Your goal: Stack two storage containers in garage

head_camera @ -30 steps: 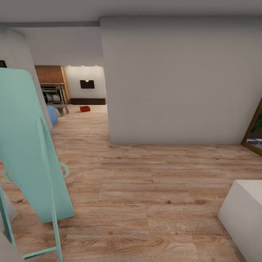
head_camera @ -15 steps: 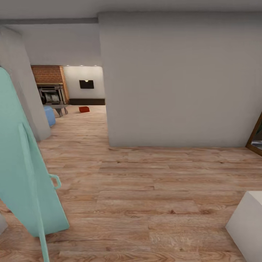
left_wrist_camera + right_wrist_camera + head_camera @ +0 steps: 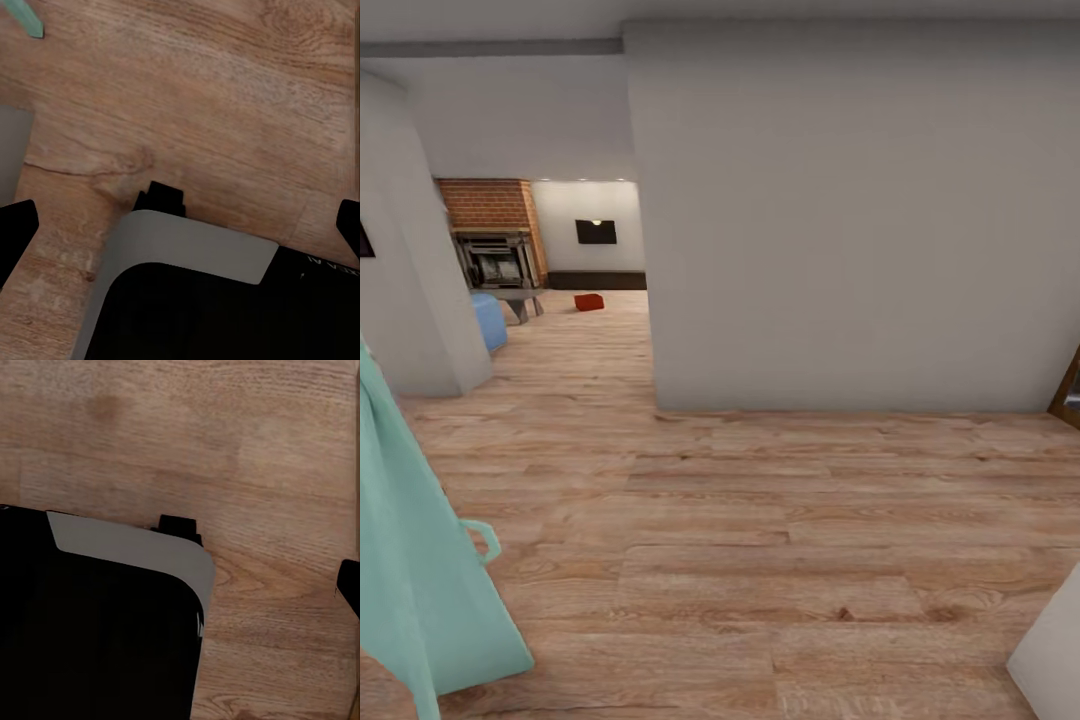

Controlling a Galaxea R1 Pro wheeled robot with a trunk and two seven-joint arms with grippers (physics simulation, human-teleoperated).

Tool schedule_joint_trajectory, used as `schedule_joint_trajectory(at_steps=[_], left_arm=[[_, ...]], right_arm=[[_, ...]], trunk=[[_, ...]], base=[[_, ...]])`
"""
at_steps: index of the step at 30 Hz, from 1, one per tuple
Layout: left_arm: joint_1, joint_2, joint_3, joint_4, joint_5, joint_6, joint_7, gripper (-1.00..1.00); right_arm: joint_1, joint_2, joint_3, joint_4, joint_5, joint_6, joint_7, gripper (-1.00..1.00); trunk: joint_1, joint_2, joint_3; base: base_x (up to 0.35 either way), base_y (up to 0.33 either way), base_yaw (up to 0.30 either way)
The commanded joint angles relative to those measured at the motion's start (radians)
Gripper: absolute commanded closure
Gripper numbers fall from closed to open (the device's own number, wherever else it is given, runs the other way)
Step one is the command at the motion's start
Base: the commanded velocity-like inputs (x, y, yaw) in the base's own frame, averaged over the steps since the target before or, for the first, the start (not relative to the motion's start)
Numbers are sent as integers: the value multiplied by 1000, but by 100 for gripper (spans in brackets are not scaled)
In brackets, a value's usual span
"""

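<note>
Far down the passage, one red-orange storage container (image 3: 589, 301) sits on the wood plank floor of the living room (image 3: 560, 250), near the brick fireplace (image 3: 495, 215) and below the black wall TV (image 3: 596, 231). It looks very small from here. In the left wrist view my left gripper (image 3: 180, 225) hangs over the plank floor, its two dark fingertips (image 3: 16, 225) far apart at the picture's edges, open and holding nothing. In the right wrist view my right gripper (image 3: 180, 585) is also over the floor; one fingertip (image 3: 349, 585) shows at the edge, set wide.
A broad grey wall (image 3: 840, 220) blocks the middle and right; the opening lies to its left, beside a grey pillar (image 3: 410, 260). A tall teal board (image 3: 410, 560) leans at the near left. A white block (image 3: 1055, 650) stands at the near right. A blue sofa (image 3: 488, 320) and low grey table (image 3: 520, 296) stand beyond.
The whole head view has shifted: the camera has moved straight forward, so the teal board and white block slide towards the picture's edges. The container lies where it was.
</note>
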Motion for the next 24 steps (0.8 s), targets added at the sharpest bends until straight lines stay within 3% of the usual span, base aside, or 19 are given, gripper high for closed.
schedule_joint_trajectory(at_steps=[1,24], left_arm=[[-1,0,-5,1,7,-3,0,-100],[-1,0,-5,1,7,0,0,-100]], right_arm=[[-1,0,6,3,4,-6,0,-100],[-1,1,2,3,3,-1,0,-100]], trunk=[[1,-1,-1],[1,-1,-1]], base=[[323,0,0],[323,0,0]])
